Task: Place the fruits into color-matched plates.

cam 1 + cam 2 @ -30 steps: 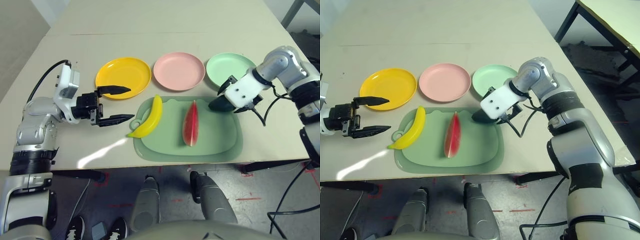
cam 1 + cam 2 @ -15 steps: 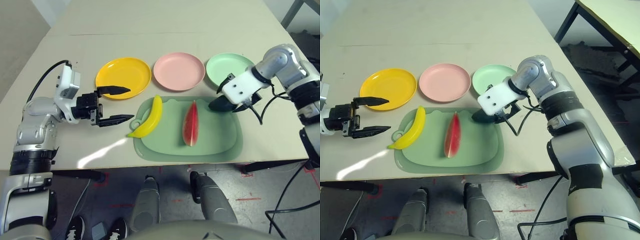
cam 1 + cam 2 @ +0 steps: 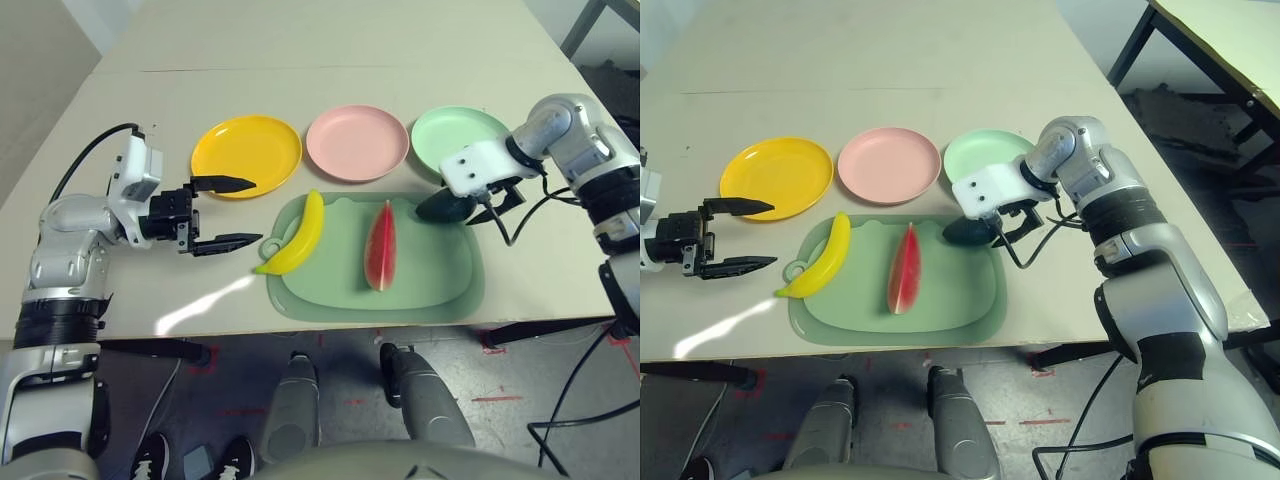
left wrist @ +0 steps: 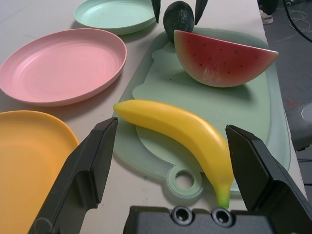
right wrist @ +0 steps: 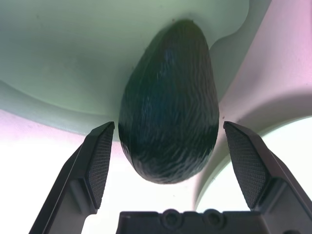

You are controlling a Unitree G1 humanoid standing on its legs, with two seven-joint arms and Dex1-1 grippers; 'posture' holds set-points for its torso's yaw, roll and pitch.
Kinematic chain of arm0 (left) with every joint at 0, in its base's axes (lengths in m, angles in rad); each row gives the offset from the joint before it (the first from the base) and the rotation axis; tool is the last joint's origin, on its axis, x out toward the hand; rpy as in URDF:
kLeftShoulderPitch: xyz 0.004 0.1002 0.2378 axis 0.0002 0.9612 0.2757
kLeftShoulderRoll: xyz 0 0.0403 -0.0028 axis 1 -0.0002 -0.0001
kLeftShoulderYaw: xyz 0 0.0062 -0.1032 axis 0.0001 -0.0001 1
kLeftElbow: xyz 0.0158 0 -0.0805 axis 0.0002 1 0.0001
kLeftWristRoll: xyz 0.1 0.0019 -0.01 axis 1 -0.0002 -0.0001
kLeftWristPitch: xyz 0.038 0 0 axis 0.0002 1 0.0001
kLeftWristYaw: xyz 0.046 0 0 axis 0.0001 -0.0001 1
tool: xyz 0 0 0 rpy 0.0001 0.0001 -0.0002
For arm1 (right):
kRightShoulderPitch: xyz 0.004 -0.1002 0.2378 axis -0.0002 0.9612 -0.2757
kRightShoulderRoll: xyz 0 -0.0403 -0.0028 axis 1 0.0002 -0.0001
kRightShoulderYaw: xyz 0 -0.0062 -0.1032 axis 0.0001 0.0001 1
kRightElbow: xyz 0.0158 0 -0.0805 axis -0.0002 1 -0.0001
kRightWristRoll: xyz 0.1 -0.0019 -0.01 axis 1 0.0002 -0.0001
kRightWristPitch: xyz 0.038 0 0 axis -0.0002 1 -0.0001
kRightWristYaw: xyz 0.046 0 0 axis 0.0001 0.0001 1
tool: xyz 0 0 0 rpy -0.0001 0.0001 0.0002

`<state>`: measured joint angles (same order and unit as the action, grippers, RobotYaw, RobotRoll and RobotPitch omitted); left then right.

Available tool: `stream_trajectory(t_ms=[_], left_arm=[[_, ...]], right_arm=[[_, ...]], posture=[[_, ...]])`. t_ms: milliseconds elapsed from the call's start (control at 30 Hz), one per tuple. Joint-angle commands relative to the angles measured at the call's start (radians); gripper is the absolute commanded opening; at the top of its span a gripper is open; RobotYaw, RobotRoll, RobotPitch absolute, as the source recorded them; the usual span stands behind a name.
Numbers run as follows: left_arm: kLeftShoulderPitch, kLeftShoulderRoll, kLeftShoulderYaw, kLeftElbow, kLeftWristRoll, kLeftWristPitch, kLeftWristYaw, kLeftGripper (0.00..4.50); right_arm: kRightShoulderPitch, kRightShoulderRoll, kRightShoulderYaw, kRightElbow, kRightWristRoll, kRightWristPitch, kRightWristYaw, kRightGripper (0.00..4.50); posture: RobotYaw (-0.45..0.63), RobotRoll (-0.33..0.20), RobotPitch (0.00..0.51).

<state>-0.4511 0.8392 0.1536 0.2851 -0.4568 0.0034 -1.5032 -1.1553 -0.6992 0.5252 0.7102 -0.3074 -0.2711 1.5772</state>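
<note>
Avocado (image 5: 169, 105) unmoved, right hand (image 5: 169, 129) (tilted further), closer

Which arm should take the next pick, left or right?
Right, I'd say. The right gripper has its open jaws on either side of the avocado, near the mint green plate. The left gripper is across the mat, nearer the banana.

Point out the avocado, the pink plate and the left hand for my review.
Avocado (image 5: 169, 105): right wrist view, on the middle of its dark, wrinkled skin.
Pink plate (image 3: 358, 143): left eye view, on its bare centre.
Left hand (image 3: 232, 214): left eye view, midway between its open fingertips.
</note>
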Motion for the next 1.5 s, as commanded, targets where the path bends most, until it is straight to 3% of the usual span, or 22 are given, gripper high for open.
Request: stream_trajectory(t_ms=[33,567,767,1067,1333,1500], left_arm=[[-0.003,0.008,-0.010,0.012,0.015,-0.011,-0.008,4.49],[-0.040,0.006,0.006,0.018,-0.006,0.010,0.010,4.49],[-0.040,0.009,0.008,0.015,-0.007,0.011,0.013,4.50],[-0.041,0.012,0.009,0.015,-0.008,0.010,0.012,4.50],[-0.052,-0.008,0.021,0.015,-0.032,0.017,0.027,4.50],[-0.056,-0.034,0.021,0.000,-0.046,0.037,0.064,4.50]], right_arm=[[0.020,0.000,-0.024,-0.047,0.015,0.050,0.017,4.50],[0.035,-0.001,-0.017,-0.051,-0.001,0.119,0.018,4.50],[0.033,0.009,-0.015,-0.022,-0.010,0.124,0.004,3.04],[0.021,0.012,-0.019,-0.003,-0.014,0.132,-0.007,3.04],[-0.125,0.024,-0.062,0.083,0.009,0.173,-0.003,3.04],[-0.221,0.051,-0.080,0.283,-0.027,0.153,-0.106,3.04]], posture=[[-0.09,0.000,0.191],[-0.08,0.000,0.189],[-0.08,0.000,0.191],[-0.08,0.000,0.192],[-0.09,0.000,0.192],[-0.09,0.000,0.192]])
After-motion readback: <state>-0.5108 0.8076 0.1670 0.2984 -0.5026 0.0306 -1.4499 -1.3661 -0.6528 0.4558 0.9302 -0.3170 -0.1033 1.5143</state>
